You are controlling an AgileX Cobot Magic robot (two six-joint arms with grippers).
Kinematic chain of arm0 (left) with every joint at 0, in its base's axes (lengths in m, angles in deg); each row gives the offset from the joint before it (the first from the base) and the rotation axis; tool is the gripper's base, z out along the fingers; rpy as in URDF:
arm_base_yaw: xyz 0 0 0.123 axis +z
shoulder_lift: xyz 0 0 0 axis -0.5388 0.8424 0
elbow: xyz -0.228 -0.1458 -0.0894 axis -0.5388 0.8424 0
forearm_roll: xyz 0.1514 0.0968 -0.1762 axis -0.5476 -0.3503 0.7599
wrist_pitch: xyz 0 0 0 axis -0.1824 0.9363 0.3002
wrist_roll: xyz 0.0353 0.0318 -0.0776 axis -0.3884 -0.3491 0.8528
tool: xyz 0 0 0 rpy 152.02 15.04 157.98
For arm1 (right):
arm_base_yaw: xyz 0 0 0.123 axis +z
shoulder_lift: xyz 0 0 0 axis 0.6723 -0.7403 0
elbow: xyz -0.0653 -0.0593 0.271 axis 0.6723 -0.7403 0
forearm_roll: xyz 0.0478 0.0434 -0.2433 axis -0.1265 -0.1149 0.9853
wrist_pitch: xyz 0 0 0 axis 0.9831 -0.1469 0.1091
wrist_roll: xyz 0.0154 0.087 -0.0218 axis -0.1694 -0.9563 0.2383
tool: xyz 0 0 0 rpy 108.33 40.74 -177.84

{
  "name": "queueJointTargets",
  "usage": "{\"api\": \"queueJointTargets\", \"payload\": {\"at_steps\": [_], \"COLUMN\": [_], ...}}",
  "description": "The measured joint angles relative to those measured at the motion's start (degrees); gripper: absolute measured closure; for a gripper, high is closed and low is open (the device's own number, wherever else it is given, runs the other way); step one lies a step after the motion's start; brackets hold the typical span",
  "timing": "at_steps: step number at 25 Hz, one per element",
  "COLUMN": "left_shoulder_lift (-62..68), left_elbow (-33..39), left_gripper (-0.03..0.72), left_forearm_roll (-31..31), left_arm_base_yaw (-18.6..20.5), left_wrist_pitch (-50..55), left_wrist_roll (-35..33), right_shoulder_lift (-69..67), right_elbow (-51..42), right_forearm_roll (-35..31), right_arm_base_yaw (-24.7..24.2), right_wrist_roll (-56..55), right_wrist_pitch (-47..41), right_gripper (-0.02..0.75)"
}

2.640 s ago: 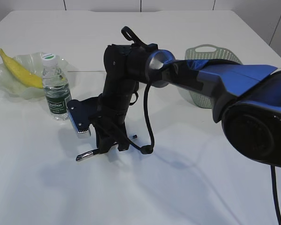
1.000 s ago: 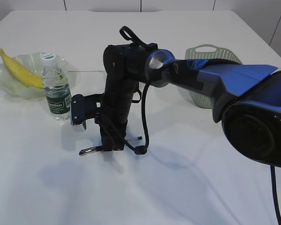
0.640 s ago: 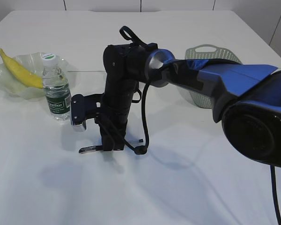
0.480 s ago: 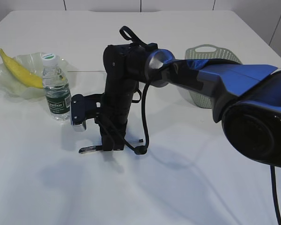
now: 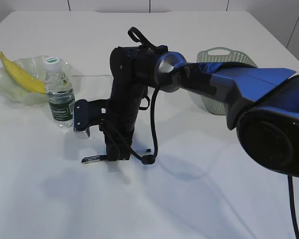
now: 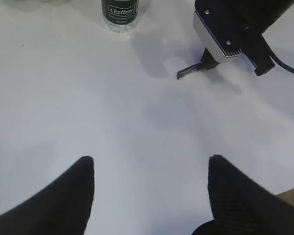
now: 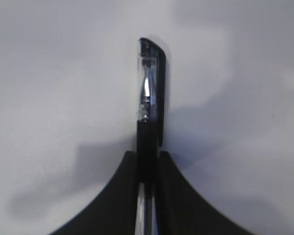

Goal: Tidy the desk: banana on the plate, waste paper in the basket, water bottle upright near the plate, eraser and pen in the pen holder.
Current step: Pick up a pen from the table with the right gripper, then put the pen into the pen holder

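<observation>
Pen step in hand: right gripper [image 7: 147,169] clamped on pen [image 7: 149,98], low over desk [image 5: 189,199] mid-front. Left gripper [image 6: 149,171] wide open, empty. Banana [image 5: 21,74] on plate [image 5: 2,82], bottle [image 5: 60,94] upright beside. Next: lift, carry to pen holder (not in view)

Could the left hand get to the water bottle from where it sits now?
Probably yes. In the left wrist view the left hand is open over bare desk, and nothing lies between it and the water bottle. The right hand, shut on the pen, stands off to one side.
</observation>
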State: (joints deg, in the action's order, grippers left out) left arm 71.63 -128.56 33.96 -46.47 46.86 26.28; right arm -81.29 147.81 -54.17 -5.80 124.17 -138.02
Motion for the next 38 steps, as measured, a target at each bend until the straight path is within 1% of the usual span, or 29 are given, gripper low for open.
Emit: {"api": "queueJointTargets", "payload": {"at_steps": [9,13,16,21,28,33,38], "left_shoulder_lift": [0.0,0.0,0.0,0.0,0.0,0.0,0.0], "left_elbow": [0.0,0.0,0.0,0.0,0.0,0.0,0.0], "left_gripper": [0.171,0.171,0.171,0.171,0.171,0.171,0.171], "left_forearm_roll": [-1.38,-1.38,-1.42,-1.42,-1.42,-1.51,-1.51], "left_arm_base_yaw": [0.0,0.0,0.0,0.0,0.0,0.0,0.0], "left_wrist_pitch": [0.53,1.46,1.46,2.28,2.45,1.45,1.22], "left_wrist_roll": [0.0,0.0,0.0,0.0,0.0,0.0,0.0], "right_shoulder_lift": [2.8,4.6,6.28,9.93,12.65,12.72,12.72], "right_elbow": [0.0,0.0,0.0,0.0,0.0,0.0,0.0], "right_forearm_roll": [-1.33,-1.97,-2.93,-3.93,-8.4,-11.01,-16.33], "right_arm_base_yaw": [0.0,-0.93,-2.63,-7.0,-13.4,-15.86,-18.69], "right_wrist_roll": [-0.07,-1.59,-2.72,-3.21,-2.84,-1.21,1.74], "right_wrist_pitch": [-0.13,-0.18,-0.27,-0.4,-0.73,-0.73,-0.73], "right_gripper": [0.696,0.696,0.696,0.696,0.696,0.696,0.696]}}
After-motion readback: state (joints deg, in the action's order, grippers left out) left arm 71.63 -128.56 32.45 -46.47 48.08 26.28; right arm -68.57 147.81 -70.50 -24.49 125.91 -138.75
